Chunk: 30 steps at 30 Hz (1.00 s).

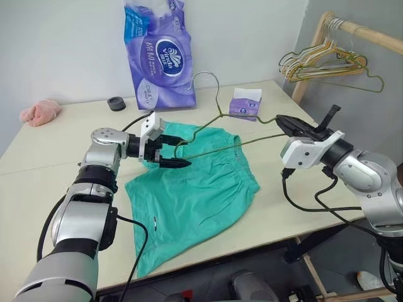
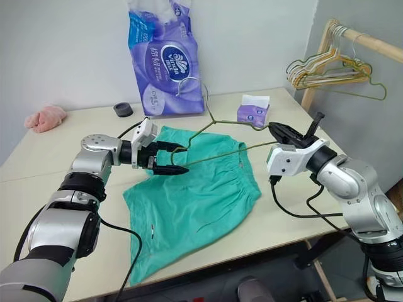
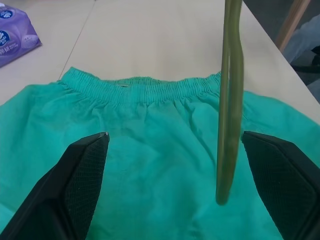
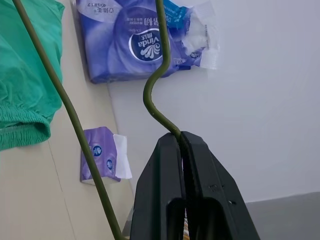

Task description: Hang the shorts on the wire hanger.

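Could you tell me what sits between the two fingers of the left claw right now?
The far corner of the wire hanger hangs between the open left claw, above the shorts, in the left wrist view.

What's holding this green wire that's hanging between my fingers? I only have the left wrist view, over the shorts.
Observer: The right gripper is shut on the wire hanger at one corner, holding it above the shorts.
Operator: Is my left gripper closed on it?
Observer: No. The left gripper is open, with the hanger's far corner between its fingers.
Operator: Is any of the shorts on the hanger?
Observer: Not yet. They lie flat on the table, waistband toward the right gripper's side.
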### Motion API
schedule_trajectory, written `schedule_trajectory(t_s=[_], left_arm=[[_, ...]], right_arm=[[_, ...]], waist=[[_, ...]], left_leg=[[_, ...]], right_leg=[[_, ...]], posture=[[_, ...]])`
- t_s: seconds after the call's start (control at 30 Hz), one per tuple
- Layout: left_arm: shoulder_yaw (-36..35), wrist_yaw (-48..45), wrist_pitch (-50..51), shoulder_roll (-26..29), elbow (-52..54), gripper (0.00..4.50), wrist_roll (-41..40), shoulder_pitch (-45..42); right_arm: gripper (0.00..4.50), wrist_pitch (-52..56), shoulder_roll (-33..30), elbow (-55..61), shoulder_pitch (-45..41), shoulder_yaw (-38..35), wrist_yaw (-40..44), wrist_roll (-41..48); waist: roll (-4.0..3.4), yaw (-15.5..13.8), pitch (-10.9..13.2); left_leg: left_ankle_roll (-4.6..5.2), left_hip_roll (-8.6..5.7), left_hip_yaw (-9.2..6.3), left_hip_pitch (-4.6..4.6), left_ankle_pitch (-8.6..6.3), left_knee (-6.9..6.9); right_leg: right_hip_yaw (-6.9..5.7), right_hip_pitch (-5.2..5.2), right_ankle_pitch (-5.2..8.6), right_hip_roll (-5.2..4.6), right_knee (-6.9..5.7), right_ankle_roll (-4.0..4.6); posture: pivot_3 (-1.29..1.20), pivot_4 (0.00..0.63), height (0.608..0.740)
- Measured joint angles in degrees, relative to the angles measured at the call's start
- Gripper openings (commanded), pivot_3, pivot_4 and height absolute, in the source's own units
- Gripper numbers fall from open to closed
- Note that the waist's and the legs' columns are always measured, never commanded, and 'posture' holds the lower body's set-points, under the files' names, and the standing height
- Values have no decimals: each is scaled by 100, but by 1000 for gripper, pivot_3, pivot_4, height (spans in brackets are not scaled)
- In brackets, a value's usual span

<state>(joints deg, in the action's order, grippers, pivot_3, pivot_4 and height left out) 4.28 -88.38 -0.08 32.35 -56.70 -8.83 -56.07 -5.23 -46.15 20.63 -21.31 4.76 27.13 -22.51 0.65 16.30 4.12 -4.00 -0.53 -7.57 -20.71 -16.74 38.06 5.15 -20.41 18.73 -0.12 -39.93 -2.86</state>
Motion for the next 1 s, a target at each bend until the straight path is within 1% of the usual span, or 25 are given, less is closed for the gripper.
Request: schedule_trajectory(t_s=[0.4,0.5,0.57,0.93,0.97,1.0], left_arm=[[29,-131,108,-4,71,4500,68,34],[70,-243,70,-2,132,3929,130,104],[134,-285,-5,1,178,3389,185,191],[205,-329,-57,1,178,174,291,251],[206,-339,-56,0,180,51,291,251],[206,-340,-55,-4,182,51,291,252]], right_arm=[[24,-148,231,-21,-7,0,84,-98],[0,-150,248,-21,-6,0,128,-98],[0,-151,257,-21,-7,0,144,-98],[0,-176,345,-21,-12,0,177,-98],[0,-176,345,-21,-12,-1,181,-98],[0,-176,345,-20,-12,-5,182,-98]], waist=[[0,3,0],[0,5,0],[0,6,0],[0,6,0],[0,6,0],[0,6,0]], left_leg=[[0,-1,-1,-3,0,1],[0,-1,1,-2,0,1],[0,0,0,-2,0,1],[0,0,-1,-3,0,1],[0,0,-1,-3,0,1],[0,-1,-1,-3,0,1]], right_leg=[[1,-3,0,-2,-2,1],[2,-3,0,-2,-2,1],[2,-3,0,-2,-2,1],[1,-3,0,-2,-3,1],[1,-3,0,-2,-2,1],[0,-3,0,-2,-3,1]], posture=[[-300,29,740],[-300,30,740],[-301,30,740],[-303,33,740],[-303,33,740],[-304,33,740]])
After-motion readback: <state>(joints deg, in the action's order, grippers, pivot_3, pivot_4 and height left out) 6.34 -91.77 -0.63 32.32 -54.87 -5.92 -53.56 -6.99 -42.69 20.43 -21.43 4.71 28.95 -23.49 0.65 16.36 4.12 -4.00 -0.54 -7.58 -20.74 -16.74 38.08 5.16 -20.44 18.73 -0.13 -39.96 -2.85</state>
